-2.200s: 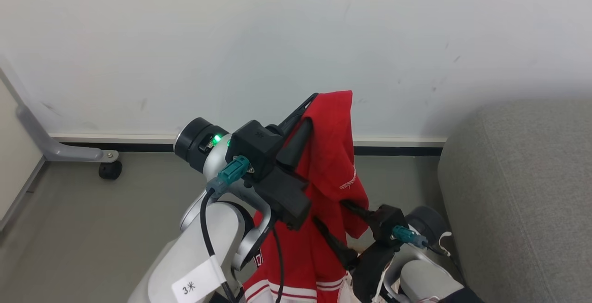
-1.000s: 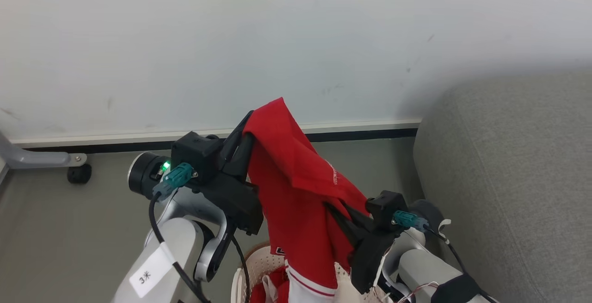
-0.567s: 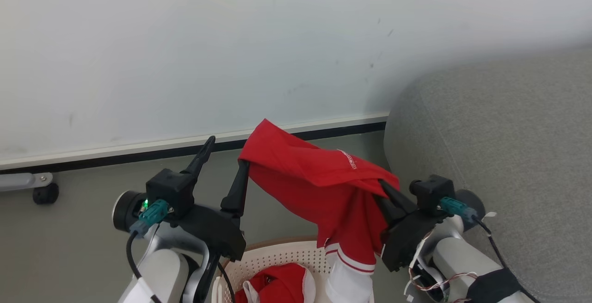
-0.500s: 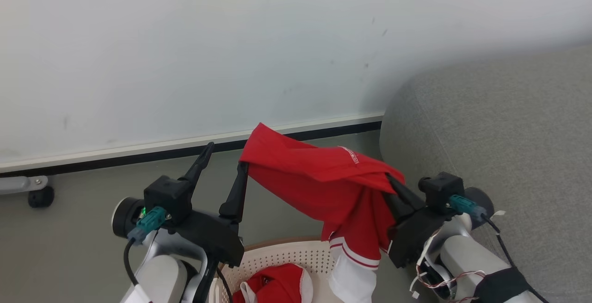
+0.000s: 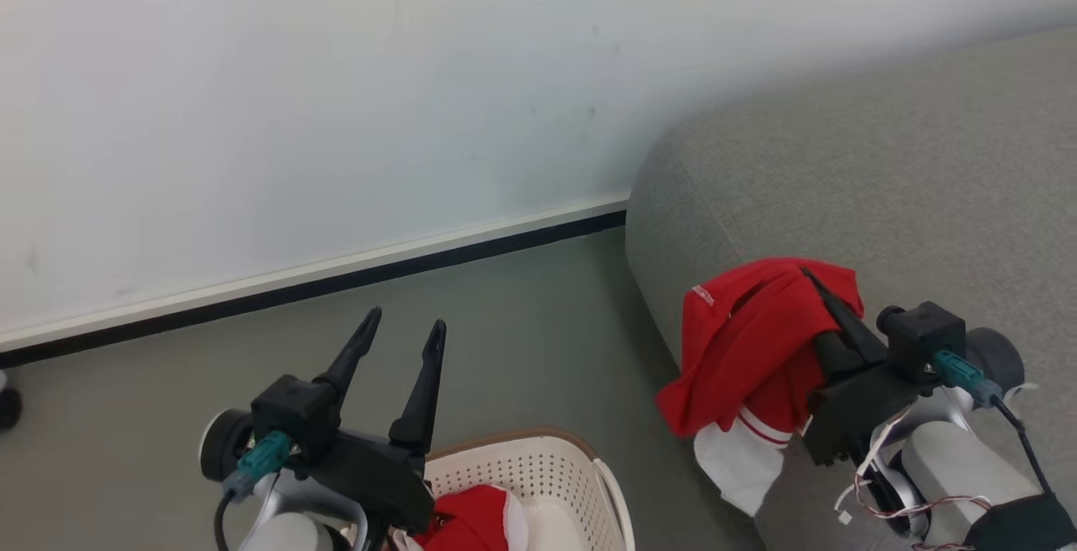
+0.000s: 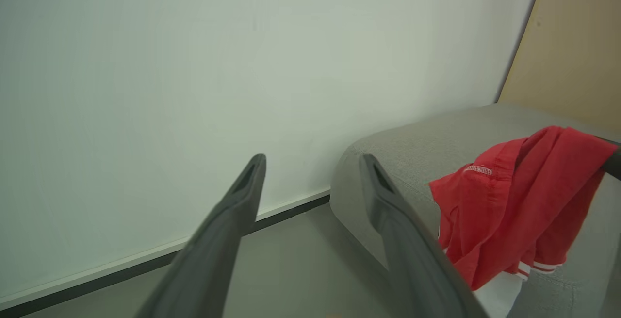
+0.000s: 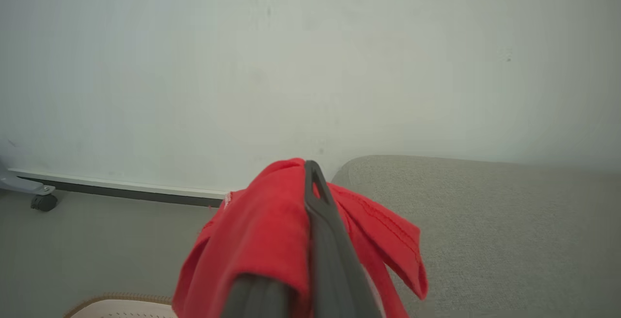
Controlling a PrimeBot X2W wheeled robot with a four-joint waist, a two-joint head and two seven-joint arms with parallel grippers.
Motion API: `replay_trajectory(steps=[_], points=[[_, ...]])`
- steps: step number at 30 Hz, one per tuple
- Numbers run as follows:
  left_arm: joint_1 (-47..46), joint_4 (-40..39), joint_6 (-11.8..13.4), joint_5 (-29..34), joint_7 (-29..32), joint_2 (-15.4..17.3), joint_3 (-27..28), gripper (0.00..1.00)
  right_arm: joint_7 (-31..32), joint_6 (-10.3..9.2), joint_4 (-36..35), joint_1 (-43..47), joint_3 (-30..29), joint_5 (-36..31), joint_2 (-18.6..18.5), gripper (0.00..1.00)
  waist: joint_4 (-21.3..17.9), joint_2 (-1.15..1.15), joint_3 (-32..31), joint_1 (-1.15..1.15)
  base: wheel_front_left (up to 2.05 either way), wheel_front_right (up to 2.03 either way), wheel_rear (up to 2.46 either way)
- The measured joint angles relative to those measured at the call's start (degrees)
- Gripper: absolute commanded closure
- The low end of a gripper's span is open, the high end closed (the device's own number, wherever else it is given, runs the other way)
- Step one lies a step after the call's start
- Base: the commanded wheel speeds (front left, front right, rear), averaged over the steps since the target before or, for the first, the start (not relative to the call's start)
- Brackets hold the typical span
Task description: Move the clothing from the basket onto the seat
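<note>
Pinching a bunched fold of the red garment between fingers pressed tight together, my right gripper held the cloth over the rounded near corner of the seat. In the right wrist view the fabric wrapped over both sides of the closed fingers. The garment drooped from that pinch, its white-trimmed end hanging down the seat's side toward the floor. I could not tell whether any of it bore on the upholstery or only hung in front of it. My left gripper stood with its fingers spread wide and nothing between them, above the basket and well apart from the held cloth. In the basket a second red garment with white trim lay low against the near wall. I judged the step in hand to be the set-down of the first piece, roughly halfway through the job. The next move, as I read it, called for reaching the right arm farther in over the cushion, so the bulk of the cloth lay on top rather than at the edge, and only then parting the fingers. Released where it was, the hanging weight might well have dragged it off to the floor. After that the free left gripper looked well placed to go down for the piece in the basket.
</note>
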Motion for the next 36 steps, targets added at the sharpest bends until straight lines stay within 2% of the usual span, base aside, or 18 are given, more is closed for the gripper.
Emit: replay_trajectory(steps=[10, 24, 31, 36], points=[[4.3, -0.9, -1.6, 0.0, -1.5, 0.1, -2.6, 0.00, 0.0, -1.97, -7.1, 3.8, -2.1, -2.1, -3.0, 1.00, -5.8, 0.00, 0.2, -0.01, 0.00, 0.00, 0.00], [6.3, -1.2, -2.0, 0.6, -2.5, -1.3, -5.4, 0.00, 0.0, -2.67, -12.4, 6.1, -4.1, -3.0, -4.9, 1.00, -13.3, 0.00, 0.8, -0.01, 0.00, 0.00, 0.00], [6.2, -1.3, -2.1, 2.1, -2.4, -1.7, -7.0, 0.00, 0.0, -2.98, -12.7, 7.7, -5.8, -2.9, -6.4, 1.00, -14.2, 0.00, 2.1, -0.01, 0.00, 0.00, 0.00], [4.9, -1.9, -2.5, 3.1, -1.8, -1.6, -7.4, 0.00, 0.0, -2.87, -11.8, 5.3, -6.5, -2.9, -6.4, 1.00, -13.6, 0.00, 3.9, 0.00, 0.00, 0.00, 0.00]])
